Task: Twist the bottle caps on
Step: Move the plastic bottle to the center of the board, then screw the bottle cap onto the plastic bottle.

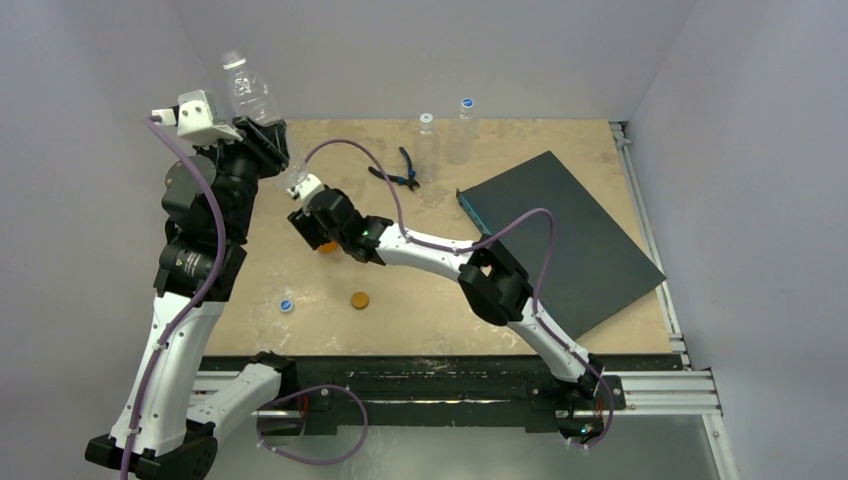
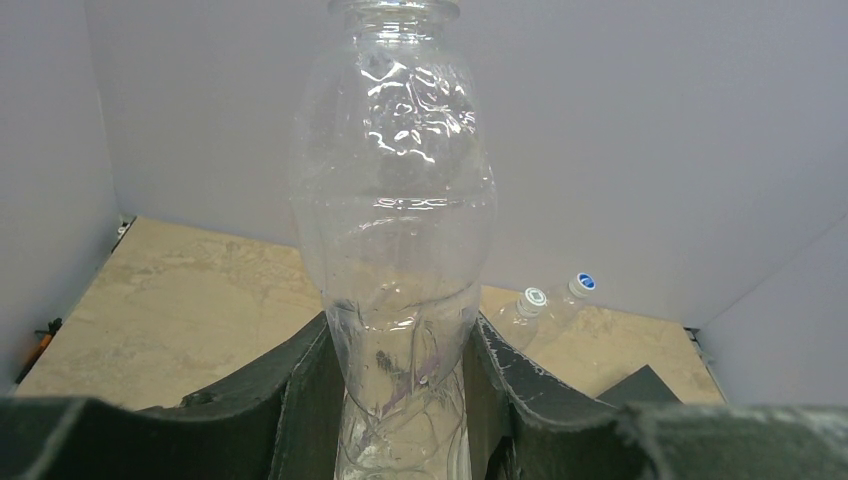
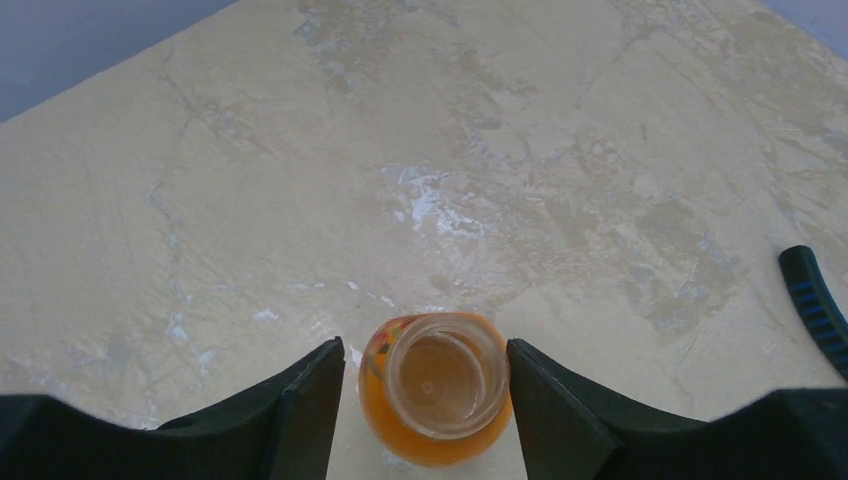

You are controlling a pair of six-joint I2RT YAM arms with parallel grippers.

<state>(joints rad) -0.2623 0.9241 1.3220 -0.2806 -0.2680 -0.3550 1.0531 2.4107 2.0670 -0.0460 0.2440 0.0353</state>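
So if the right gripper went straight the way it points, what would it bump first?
Probably the orange bottle, sitting uncapped between the right gripper's fingers, then the table beneath; depth is hard to judge.

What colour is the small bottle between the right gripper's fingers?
The bottle is orange; right wrist view.

A: What can't you see?
B: Top view: my right gripper (image 1: 320,236) covers most of the orange bottle (image 1: 329,247). Left wrist: clear bottle (image 2: 395,230) cut off top and bottom. Right wrist: pliers handle (image 3: 815,310) clipped at the edge.
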